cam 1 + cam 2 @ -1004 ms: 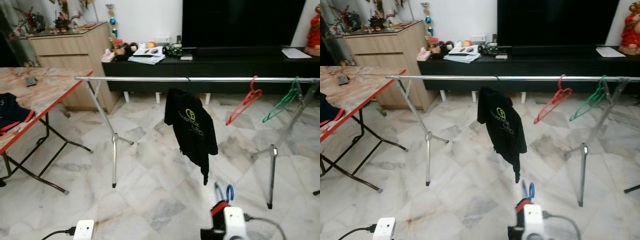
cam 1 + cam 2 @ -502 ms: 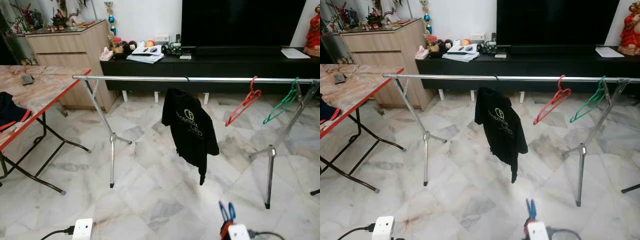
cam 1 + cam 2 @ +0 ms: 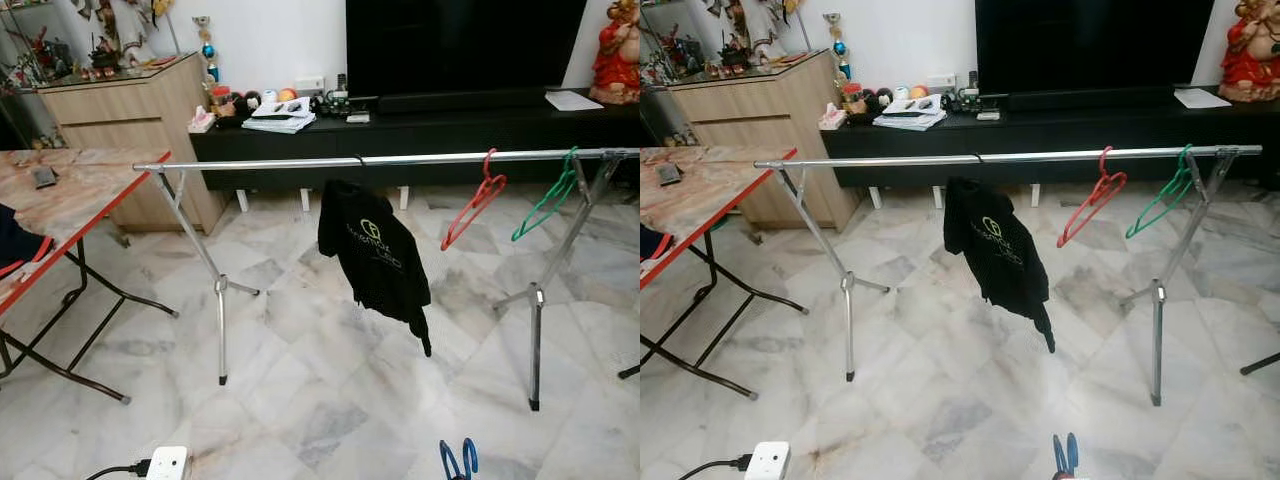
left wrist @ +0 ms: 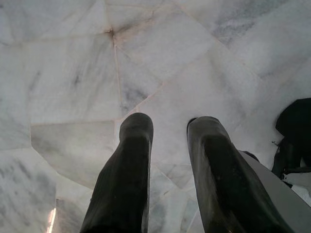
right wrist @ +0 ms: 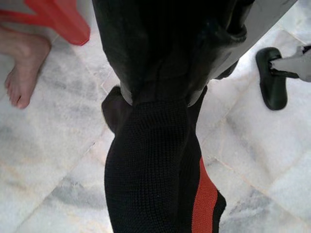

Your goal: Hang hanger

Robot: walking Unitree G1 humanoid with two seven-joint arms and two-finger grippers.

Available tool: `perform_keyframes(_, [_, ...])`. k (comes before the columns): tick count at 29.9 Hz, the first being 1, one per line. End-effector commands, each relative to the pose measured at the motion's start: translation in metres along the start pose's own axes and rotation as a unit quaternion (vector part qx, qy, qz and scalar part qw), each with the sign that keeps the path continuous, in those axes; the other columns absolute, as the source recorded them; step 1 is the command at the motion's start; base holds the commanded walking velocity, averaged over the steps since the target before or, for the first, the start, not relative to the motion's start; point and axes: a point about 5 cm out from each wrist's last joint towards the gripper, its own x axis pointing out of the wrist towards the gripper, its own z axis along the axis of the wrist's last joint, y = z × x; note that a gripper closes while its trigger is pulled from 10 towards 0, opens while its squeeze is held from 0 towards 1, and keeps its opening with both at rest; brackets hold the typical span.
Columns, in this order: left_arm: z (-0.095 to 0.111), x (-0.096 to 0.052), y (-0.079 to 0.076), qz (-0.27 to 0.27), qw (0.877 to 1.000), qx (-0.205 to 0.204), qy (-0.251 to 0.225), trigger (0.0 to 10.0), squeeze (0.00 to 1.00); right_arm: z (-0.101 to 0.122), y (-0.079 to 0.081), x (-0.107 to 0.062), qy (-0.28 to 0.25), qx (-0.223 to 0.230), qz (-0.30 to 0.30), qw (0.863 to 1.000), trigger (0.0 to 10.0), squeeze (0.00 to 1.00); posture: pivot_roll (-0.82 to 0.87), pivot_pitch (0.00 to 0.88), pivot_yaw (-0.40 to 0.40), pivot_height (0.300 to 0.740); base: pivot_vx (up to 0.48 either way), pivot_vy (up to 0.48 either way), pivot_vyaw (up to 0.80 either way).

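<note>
Hook of a blue plastic hanger (image 3: 456, 462) pokes up at the bottom edge of the head views, low in front of the robot and well short of the long silver clothes rail (image 3: 260, 163). A black knit garment with a red stripe (image 5: 155, 160) drapes past the right wrist camera, pinched in the right gripper, whose black fingers are closed on it. The left gripper (image 4: 170, 124) hangs over the white marble floor (image 4: 73, 73) with its two black fingers spread and nothing between them.

The rail already carries a black T-shirt with a pale logo (image 3: 378, 258) near the middle, then a red hanger (image 3: 472, 203) and a green hanger (image 3: 547, 198) towards its right end.

To hang this one well, I would judge the bare stretch between the rail's left leg and the T-shirt the safest target (the gap by the red hanger looks tighter). Lift the hook clear above the bar, bring it over squarely, then lower until it seats before letting go; a person's bare foot (image 5: 22, 68) stands near the right arm, so walk in carefully.
</note>
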Motion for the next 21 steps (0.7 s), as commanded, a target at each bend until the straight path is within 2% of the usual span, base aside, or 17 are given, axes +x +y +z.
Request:
perform_keyframes(1, [-0.001, 0.0, 0.004, 0.006, 1.0, 0.012, 0.004, 10.0, 0.0, 0.001, 0.005, 0.0, -0.003, 0.018, 0.009, 1.0, 10.0, 0.0, -0.1, 0.0, 0.125, 0.74, 0.0, 0.0, 0.0])
perform_keyframes(13, [-0.002, -0.002, 0.014, 0.017, 1.0, 0.019, 0.0, 10.0, 0.0, 0.003, 0.016, 0.0, 0.0, 0.038, 0.023, 0.999, 10.0, 0.0, -0.1, 0.0, 0.125, 0.74, 0.0, 0.0, 0.0])
perform_keyframes(21, [0.001, -0.001, 0.01, 0.017, 1.0, 0.016, -0.003, 10.0, 0.0, 0.01, 0.027, 0.0, -0.006, 0.041, 0.033, 0.999, 10.0, 0.0, -0.09, 0.0, 0.116, 0.74, 0.0, 0.0, 0.0])
